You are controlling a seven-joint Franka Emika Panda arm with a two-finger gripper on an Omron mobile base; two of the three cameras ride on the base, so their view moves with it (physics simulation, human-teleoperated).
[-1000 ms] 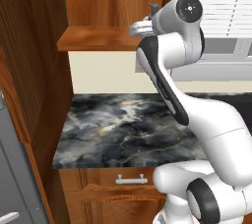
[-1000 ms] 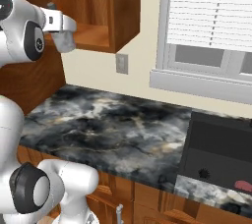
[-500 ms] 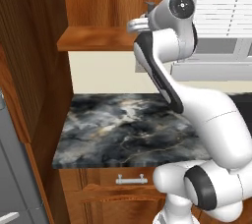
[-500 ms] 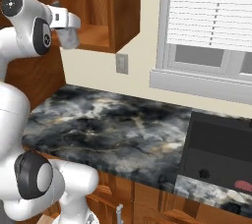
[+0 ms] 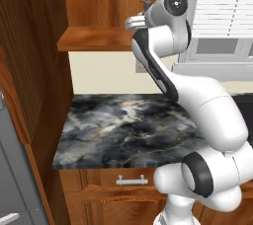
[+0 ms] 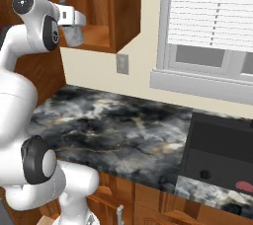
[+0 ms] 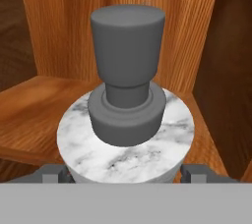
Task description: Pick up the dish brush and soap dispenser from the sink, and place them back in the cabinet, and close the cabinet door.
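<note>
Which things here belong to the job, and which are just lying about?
Part of the job:
- soap dispenser, clamped in the gripper in front of the cabinet shelf
- dish brush, lying in the sink

Just there:
- wall outlet
- window blinds
- marbled countertop
- drawer pull
</note>
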